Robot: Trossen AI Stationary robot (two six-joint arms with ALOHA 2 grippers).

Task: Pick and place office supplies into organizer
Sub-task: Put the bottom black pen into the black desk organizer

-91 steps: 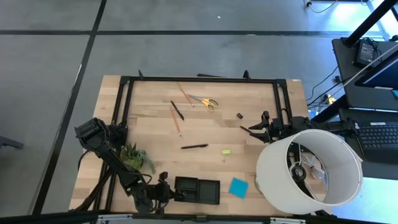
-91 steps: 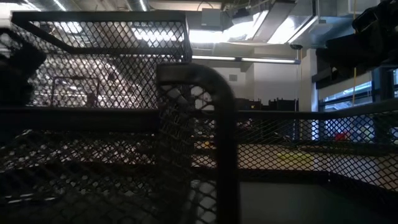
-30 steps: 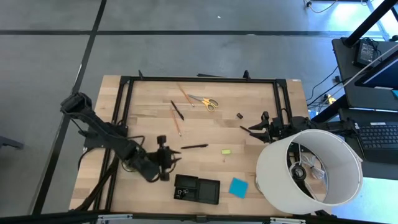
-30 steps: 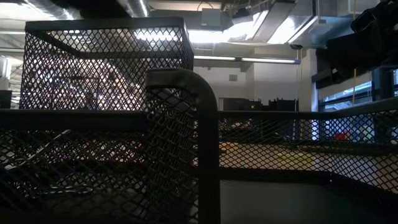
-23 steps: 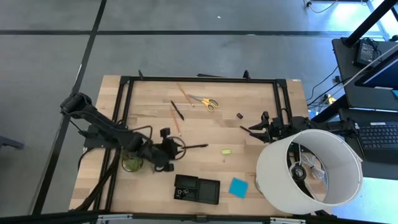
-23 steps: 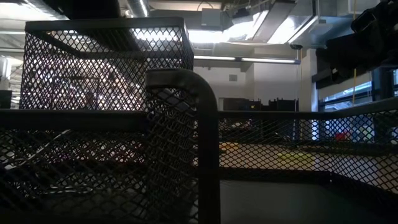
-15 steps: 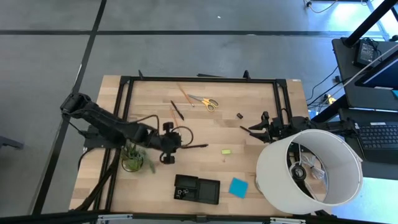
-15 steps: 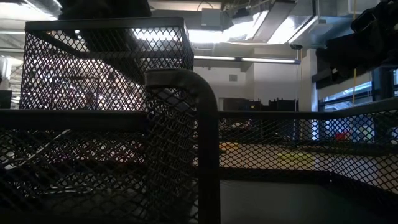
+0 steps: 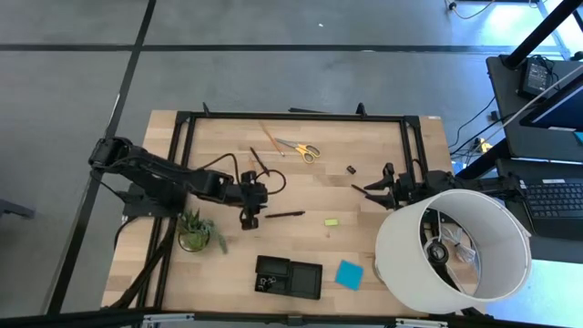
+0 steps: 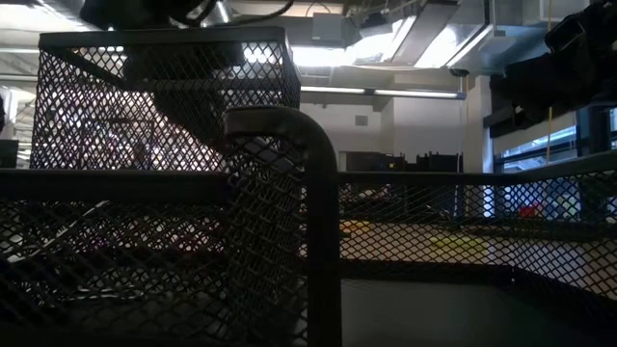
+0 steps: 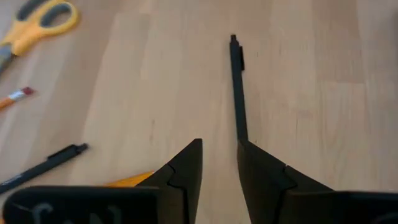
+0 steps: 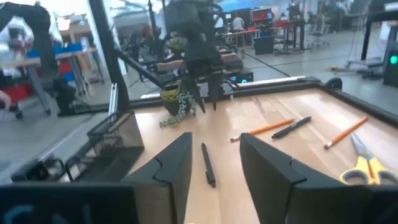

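Note:
A thin black pen (image 9: pixel 284 215) lies flat in the middle of the table. My left gripper (image 9: pixel 249 221) hangs slanting down just off its left end, open, with nothing in the gap (image 11: pixel 219 152). One finger (image 11: pixel 261 171) hides the pen's (image 11: pixel 236 87) near end. The black organizer (image 9: pixel 288 278) stands by the near edge, the blue note pad (image 9: pixel 348 273) to its right. Yellow scissors (image 9: pixel 305 151), orange pencils (image 9: pixel 259 182), another pen (image 9: pixel 260 161), a clip (image 9: pixel 351 169) and a yellow block (image 9: pixel 332 221) lie loose. My right gripper (image 9: pixel 369 191) waits open at the right.
A small potted plant (image 9: pixel 196 232) stands left of the organizer, close under my left arm. A large white lampshade (image 9: pixel 453 246) fills the near right corner. A black frame (image 9: pixel 291 116) runs round the table. The organizer's mesh (image 10: pixel 193 193) fills the low view.
My left gripper has swung from beside the plant, near the organizer, toward the table's far edge and a little right. It has risen slightly and now hangs at the black pen's left end. Its finger gap has opened a little. Nothing on the table has moved.

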